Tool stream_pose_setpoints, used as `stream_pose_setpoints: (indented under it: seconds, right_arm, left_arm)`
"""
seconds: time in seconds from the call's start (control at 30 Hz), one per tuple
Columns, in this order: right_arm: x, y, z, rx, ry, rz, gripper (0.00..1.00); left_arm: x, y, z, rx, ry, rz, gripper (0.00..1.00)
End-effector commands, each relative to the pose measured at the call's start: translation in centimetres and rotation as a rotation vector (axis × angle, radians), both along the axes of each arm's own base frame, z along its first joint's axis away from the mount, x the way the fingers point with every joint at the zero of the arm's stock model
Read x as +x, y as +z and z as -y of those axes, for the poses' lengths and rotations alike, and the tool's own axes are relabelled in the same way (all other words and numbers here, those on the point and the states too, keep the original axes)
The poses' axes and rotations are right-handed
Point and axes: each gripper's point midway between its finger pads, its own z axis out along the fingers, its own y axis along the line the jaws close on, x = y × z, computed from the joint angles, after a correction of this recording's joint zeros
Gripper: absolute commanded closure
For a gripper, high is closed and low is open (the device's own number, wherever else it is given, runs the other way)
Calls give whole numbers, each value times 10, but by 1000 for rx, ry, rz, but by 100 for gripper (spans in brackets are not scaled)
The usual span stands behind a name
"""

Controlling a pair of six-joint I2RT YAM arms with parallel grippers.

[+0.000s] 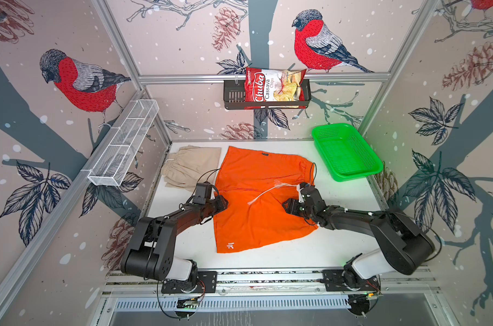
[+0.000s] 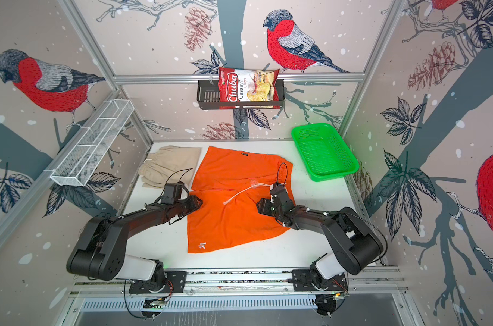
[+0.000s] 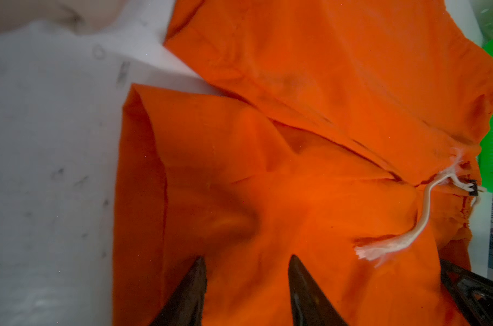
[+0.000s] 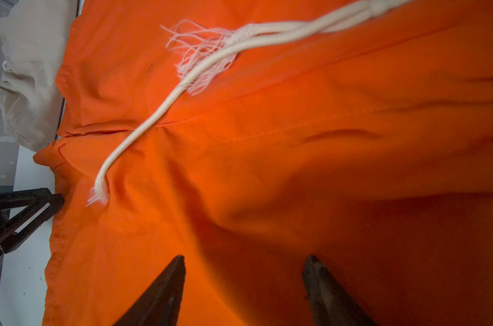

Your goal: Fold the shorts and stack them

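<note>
Working over orange shorts (image 1: 256, 203), spread flat mid-worktop (image 1: 183, 248), with waistband toward the right arm, legs toward the left arm, and the leg split running across between both tools. Holding left tool (image 3: 246, 258) part open at the hem edge, gripping nothing. Holding right tool (image 4: 244, 258) wider open near the waistband, beside the drawstring (image 4: 143, 124), gripping nothing. Judging each arm equally near its own side. Seeing tan shorts (image 1: 189, 166) bunched far left, just beside the orange pair. Reading "Chuba Cassava Chips" on the bag (image 1: 270, 87); failing to read the white logo (image 1: 230, 246).
</note>
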Motion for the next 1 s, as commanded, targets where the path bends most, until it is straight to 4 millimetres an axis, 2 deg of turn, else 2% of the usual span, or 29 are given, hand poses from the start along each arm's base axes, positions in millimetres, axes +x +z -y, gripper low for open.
stream_pose_setpoints:
  seconds: [0.0, 0.13, 0.27, 0.43, 0.53, 0.6, 0.73, 0.83, 0.97]
  right_arm:
    - [-9, -11, 15, -6, -107, -41, 31]
    - [-14, -4, 16, 14, -122, -25, 31]
    - [-5, 20, 11, 1, -103, 33, 31]
    - [4, 60, -9, -1, -7, 147, 31]
    - [4, 73, -25, 5, 59, 191, 31]
    - [4, 72, -33, 19, 92, 191, 31]
    - [1, 55, -43, 42, 128, 146, 32]
    - [-2, 43, -47, 55, 141, 123, 33]
    - [-3, 29, -45, 32, 137, 90, 33]
  left_arm:
    - [-3, -13, -3, 14, 14, -44, 52]
    - [6, -12, -1, 20, 0, -42, 52]
    - [12, 8, 0, 26, -7, -2, 51]
    - [12, 40, -9, 1, 0, 73, 50]
    - [7, 51, -20, -36, 27, 123, 51]
    - [4, 50, -29, -25, 77, 133, 52]
    - [-1, 45, -36, -19, 122, 145, 56]
    - [-2, 39, -39, -25, 145, 124, 61]
    - [-2, 29, -43, -2, 161, 109, 62]
